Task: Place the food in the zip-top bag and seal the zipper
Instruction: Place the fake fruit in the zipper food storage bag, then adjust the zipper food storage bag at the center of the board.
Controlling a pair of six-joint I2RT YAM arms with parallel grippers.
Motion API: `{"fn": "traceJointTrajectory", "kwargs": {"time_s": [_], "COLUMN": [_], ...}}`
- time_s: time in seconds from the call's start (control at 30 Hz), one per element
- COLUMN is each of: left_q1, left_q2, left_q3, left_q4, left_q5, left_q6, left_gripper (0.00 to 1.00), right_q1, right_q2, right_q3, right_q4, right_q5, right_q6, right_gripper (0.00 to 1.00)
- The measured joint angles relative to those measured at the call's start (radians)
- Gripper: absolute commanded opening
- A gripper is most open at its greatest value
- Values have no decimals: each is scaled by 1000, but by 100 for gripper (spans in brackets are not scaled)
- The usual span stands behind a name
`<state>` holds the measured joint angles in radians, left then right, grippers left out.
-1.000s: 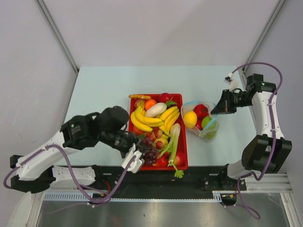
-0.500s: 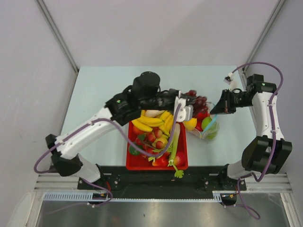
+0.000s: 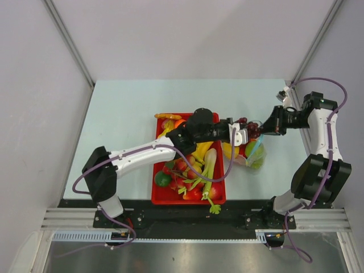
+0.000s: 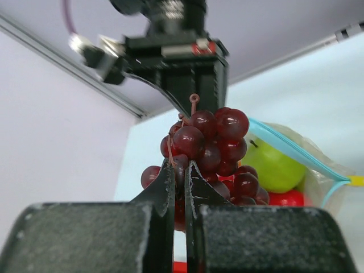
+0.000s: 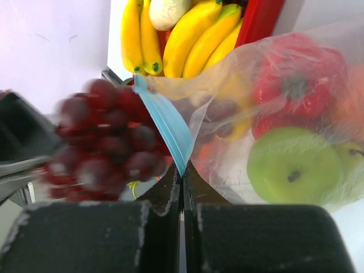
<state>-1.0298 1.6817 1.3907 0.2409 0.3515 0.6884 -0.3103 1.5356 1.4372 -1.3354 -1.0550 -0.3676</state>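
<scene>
Nearest the arm bases: the red tray (image 3: pixel 170 201), crowded with a celery stalk (image 3: pixel 209 166), a green lime (image 3: pixel 162 179), bananas (image 3: pixel 200 152) and other small pieces of the food. Just right of the tray's right wall: the zip-top bag (image 5: pixel 227 159), crinkled and clear, with a green fruit (image 5: pixel 284 170), a red fruit (image 5: pixel 296 85) and a yellow lemon (image 3: pixel 230 150) inside. Off the tray's far right corner, above the bag: the left gripper (image 3: pixel 245 135), reaching across the tray from its left side, fingers pinched tight on the grape bunch (image 4: pixel 213 145). Bunch hanging at the bag's raised mouth; whether any grape is past the strip, cannot tell. Farther right of the tray: the right gripper (image 3: pixel 266 128), clamped shut on the zipper (image 5: pixel 165 122), holding that blue strip up off the table, the mouth agape toward the tray.
</scene>
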Motion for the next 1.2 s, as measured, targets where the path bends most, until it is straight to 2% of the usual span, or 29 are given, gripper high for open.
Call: {"fn": "traceJointTrajectory", "kwargs": {"time_s": [0.07, 0.1, 0.13, 0.2, 0.23, 0.3, 0.47, 0.57, 0.6, 0.77, 0.97, 1.2], "left_q1": [0, 0, 0, 0, 0, 2, 45, 106, 120, 140, 101, 66], "left_q2": [24, 35, 45, 73, 89, 111, 69, -1, -18, -50, 31, 106], "left_q3": [-4, -3, 3, 51, 89, 160, 210, 196, 196, 227, 260, 261], "left_q4": [-6, -12, -32, -123, -182, -279, -473, -615, -658, -928, -1050, -1095], "left_q5": [0, 1, 2, 11, 13, 16, 118, 219, 238, 314, 320, 257], "left_q6": [3, 11, 27, 60, 68, 90, 139, 248, 289, 515, 652, 748], "left_gripper": [17, 29, 55, 79, 88, 92, 91, 77, 67, 51, 42, 42], "right_q1": [-1, -1, -1, -1, -1, -1, -2, -2, -2, -2, -2, -2], "right_q2": [4, 6, 10, 19, 24, 36, 56, 59, 59, 59, 60, 60], "right_q3": [0, 0, 1, 2, 5, 11, 13, 13, 13, 14, 14, 14], "right_q4": [0, -1, -1, -2, -4, -5, -8, -10, -10, -12, -14, -14], "right_q5": [-12, -16, -19, -24, -26, -27, -25, -19, -17, -11, -6, -3], "right_q6": [-21, -30, -41, -62, -74, -101, -169, -197, -205, -229, -236, -236], "right_gripper": [0, 0, 0, 0, 0, 0, 0, 0, 0, 0, 0, 0]}}
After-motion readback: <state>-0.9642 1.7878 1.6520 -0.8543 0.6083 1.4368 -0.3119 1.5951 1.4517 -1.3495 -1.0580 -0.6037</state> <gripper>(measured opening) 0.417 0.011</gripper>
